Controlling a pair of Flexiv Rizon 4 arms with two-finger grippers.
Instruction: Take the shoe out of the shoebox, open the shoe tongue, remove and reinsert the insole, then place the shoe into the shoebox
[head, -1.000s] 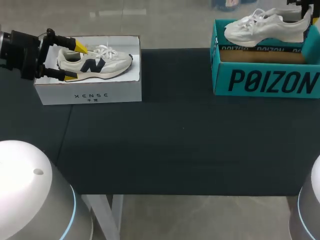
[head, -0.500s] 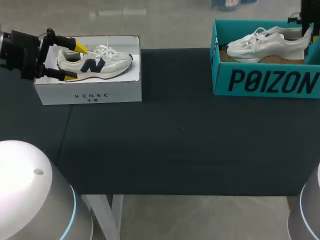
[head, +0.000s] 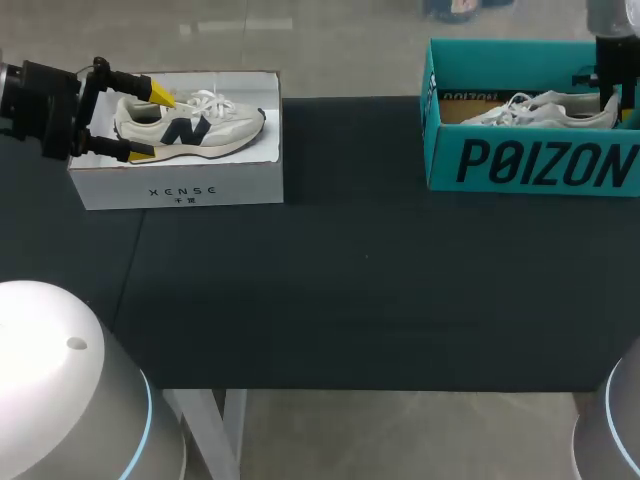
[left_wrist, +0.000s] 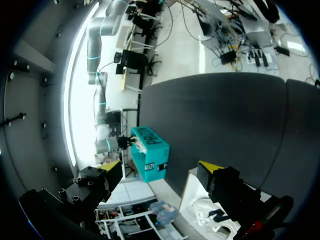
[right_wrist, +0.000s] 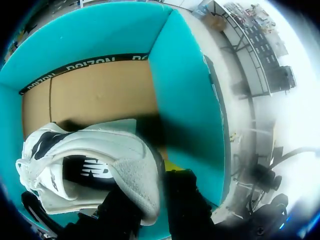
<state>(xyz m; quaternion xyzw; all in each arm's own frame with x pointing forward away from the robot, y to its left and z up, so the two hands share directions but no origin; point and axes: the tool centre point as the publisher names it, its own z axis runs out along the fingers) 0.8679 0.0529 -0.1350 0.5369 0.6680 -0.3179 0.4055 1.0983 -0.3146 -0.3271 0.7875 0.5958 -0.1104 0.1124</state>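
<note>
— What did we have from overhead?
— Our left arm (head: 40, 105) came in over the white shoebox (head: 180, 185) at the left end of the dark surface (head: 350, 290). Its jaws stood wide, one yellow tip on either side of the heel of the cream shoe (head: 195, 125) lying in that box. We couldn't tell whether they touched it. Well apart, at the right end, the white shoe (head: 545, 108) lay low inside the teal shoebox (head: 530, 160), toe toward the middle. Our right arm (head: 612, 40) reached down to its heel.

— And from the left wrist?
— The left jaws were spread wide. A bit of the cream shoe (left_wrist: 207, 220) showed under one finger, and the teal shoebox (left_wrist: 150, 155) sat far ahead across the surface (left_wrist: 225, 115).

— And the right wrist?
— The right jaws were narrow, pinching the heel wall of the white shoe (right_wrist: 90, 165) from both sides. The shoe sat over the box's cardboard floor (right_wrist: 100, 95), its heel near the end wall of the teal shoebox (right_wrist: 185, 90).
</note>
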